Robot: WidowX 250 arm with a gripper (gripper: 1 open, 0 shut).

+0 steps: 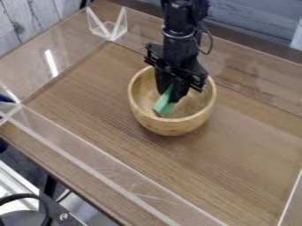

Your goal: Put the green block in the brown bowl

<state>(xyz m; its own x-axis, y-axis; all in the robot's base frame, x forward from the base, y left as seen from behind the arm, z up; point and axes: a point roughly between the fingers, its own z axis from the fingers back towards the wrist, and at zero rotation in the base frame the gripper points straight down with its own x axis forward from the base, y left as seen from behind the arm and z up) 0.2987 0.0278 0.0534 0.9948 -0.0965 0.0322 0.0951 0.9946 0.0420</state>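
Lowering the green block into the brown bowl, centre of frame.
We judge the gripper, clamped on the block's upper end, reaches inside the rim so release stays contained.
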